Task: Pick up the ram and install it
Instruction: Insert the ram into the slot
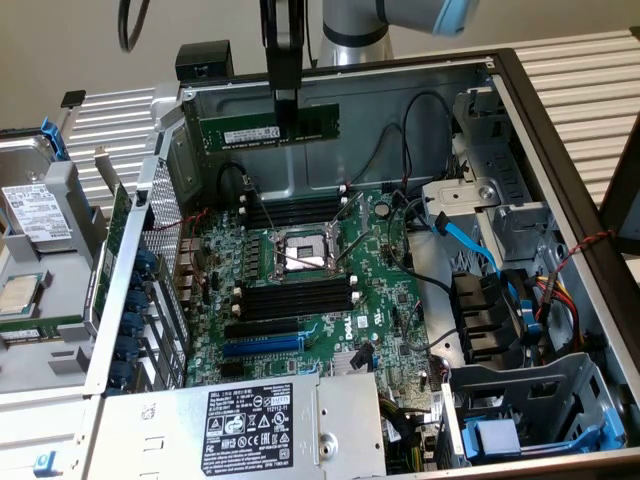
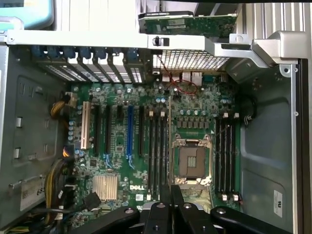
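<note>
Lying open on its side, a grey sheet-metal computer case (image 1: 560, 150) fills the scene, walls bare and dull, folded at the edges. Inside it:

Motherboard (image 1: 390, 290): flat green board, dense with small components, seated on the case floor; "DELL" printed in white in the wrist view.

Power supply (image 1: 270, 420): boxy silver metal unit with a black-and-white label, along the near edge of the case.

Processor socket (image 1: 302, 252): square, bright metal frame, mid-board, between two banks of memory slots.

Memory slots (image 1: 295, 297): long, narrow, black plastic, white clips at the ends, lying in parallel rows.

Expansion slot (image 1: 262, 343): blue plastic, long and thin, beside the black ones.

Ram (image 1: 245, 130): long, narrow green circuit-board stick, white label at its middle, held level and edge-on in the air above the near bank of slots, clear of the board and away from the back wall.

End effector (image 1: 285, 100): slim black fingers closed on the ram's upper edge, pinching it right of its middle; in the wrist view the black fingers (image 2: 165, 195) meet at a thin seam just below and left of the socket.
</note>
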